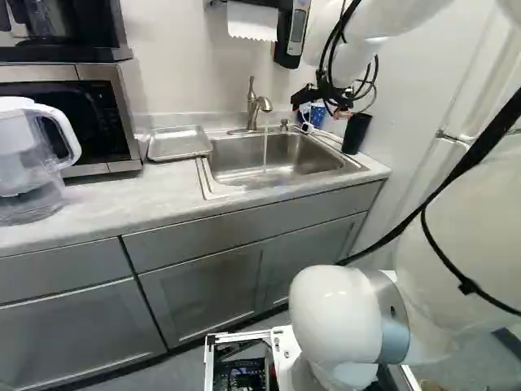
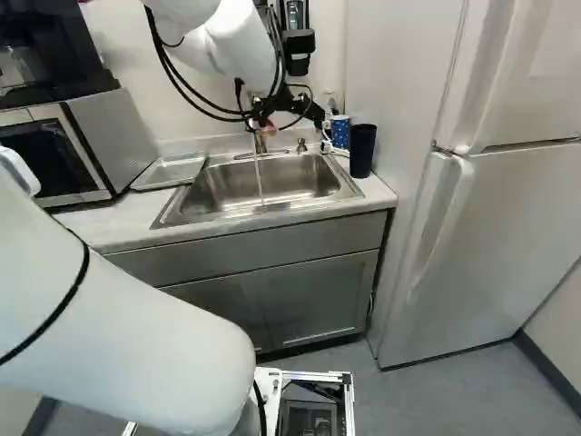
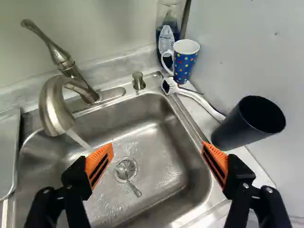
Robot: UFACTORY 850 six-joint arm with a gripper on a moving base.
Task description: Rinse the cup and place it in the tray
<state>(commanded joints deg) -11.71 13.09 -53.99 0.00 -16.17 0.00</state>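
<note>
In the left base view my gripper (image 1: 321,98) hangs over the right end of the sink, near the cups. The wrist view shows the gripper (image 3: 156,159) open above the basin, nothing between its fingers. A black cup (image 3: 248,122) stands upright on the counter beside the sink, outside the finger nearer to it. Behind it is a blue dotted mug (image 3: 184,61) with a handle. Water runs from the faucet (image 3: 57,107) into the sink (image 3: 156,118). The metal tray (image 1: 179,142) lies on the counter at the sink's far side from the cups.
A white brush (image 3: 197,99) lies between mug and black cup. A soap bottle (image 3: 168,33) stands behind the mug. A spoon-like utensil (image 3: 133,186) rests at the drain. A water pitcher (image 1: 28,163) and microwave (image 1: 65,118) are beyond the tray; a fridge (image 2: 490,218) stands right of the counter.
</note>
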